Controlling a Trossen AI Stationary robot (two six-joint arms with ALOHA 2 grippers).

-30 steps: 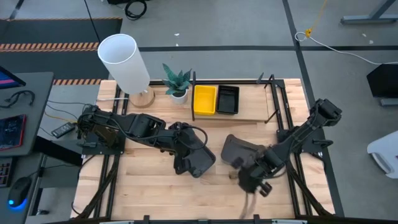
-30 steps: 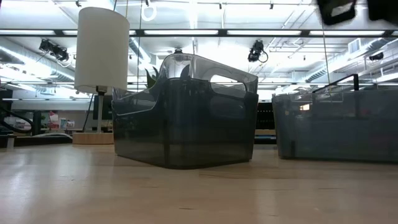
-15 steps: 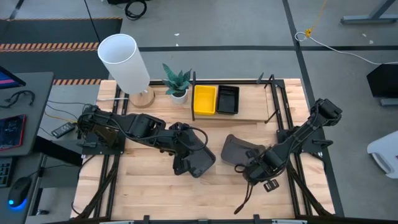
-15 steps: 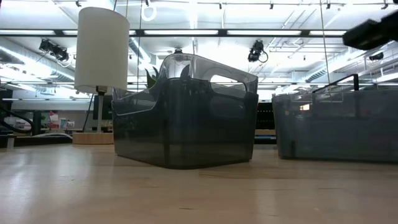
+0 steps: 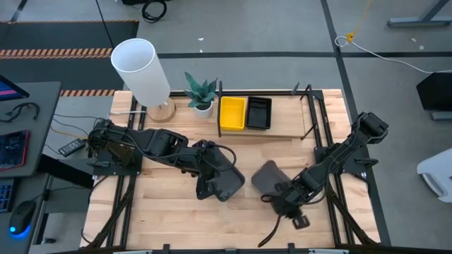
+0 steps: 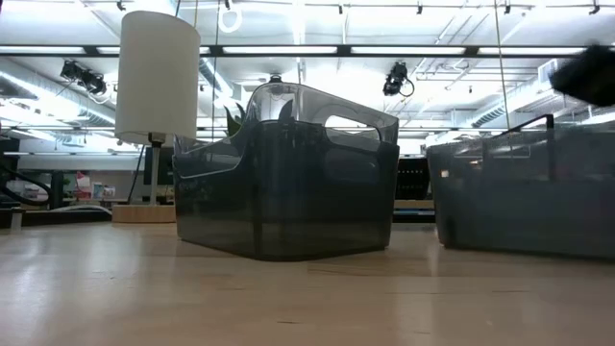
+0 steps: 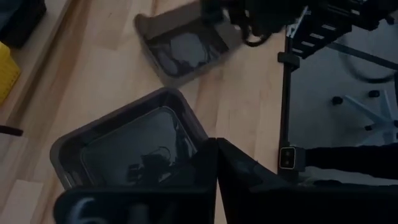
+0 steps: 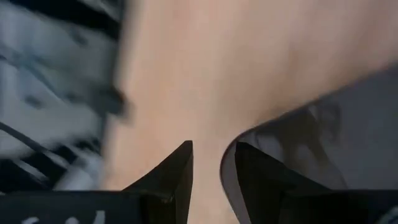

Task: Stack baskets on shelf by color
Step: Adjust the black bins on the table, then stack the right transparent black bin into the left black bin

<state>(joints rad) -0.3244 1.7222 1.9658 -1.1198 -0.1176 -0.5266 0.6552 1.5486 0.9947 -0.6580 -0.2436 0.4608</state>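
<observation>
Right end effector [image 8: 211,163] straddles one grey basket's [image 5: 267,176] rim; left end effector [image 7: 216,163] clamps another [image 5: 227,182].

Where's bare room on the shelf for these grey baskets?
The shelf is bare right of the black basket, up to its frame rods. Its left end is crowded: yellow basket, then the plant. Mid-table, two grey baskets and both grippers crowd together.

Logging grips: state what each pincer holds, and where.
Left pincer clamps the near grey basket by its rim; right pincer straddles the other grey basket's rim.
</observation>
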